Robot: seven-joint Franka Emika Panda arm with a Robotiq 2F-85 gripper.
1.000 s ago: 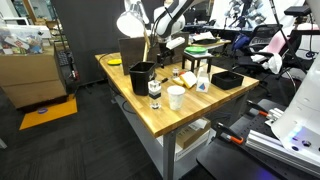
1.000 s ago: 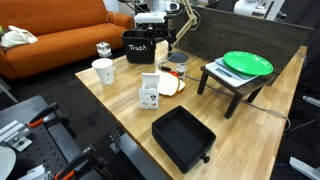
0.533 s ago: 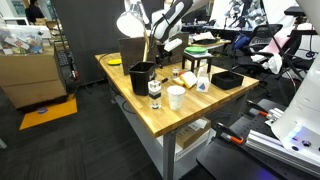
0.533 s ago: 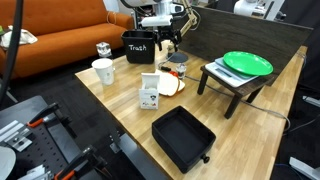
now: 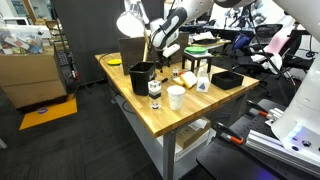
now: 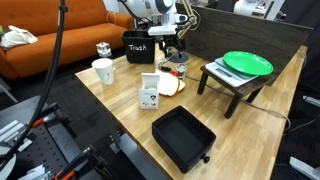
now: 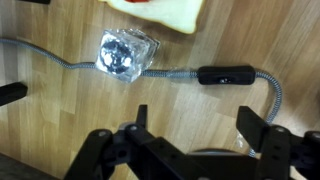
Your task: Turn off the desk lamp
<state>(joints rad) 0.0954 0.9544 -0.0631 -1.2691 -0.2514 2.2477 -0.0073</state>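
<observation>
The gripper [image 7: 190, 128] hangs spread wide over the desk [image 7: 60, 110], with the desk lamp [image 5: 129, 23] just beside and above it, its shade bright. The inline switch [image 7: 222, 74] on the cord [image 7: 60, 58] lies just ahead of the gripper. Next, I'd guess, it must lower and press that switch.

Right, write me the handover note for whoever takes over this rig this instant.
End effector: open, empty, hovering low over the table.
Desk lamp: stands on the table close to the arm; the shade looks bright, so it is apparently on.
Cord: runs across the wood; its black inline switch lies just ahead of the fingers, untouched.
Done: end effector positioned near the switch.
Left: lower, press the switch, check that the shade goes dark.
</observation>
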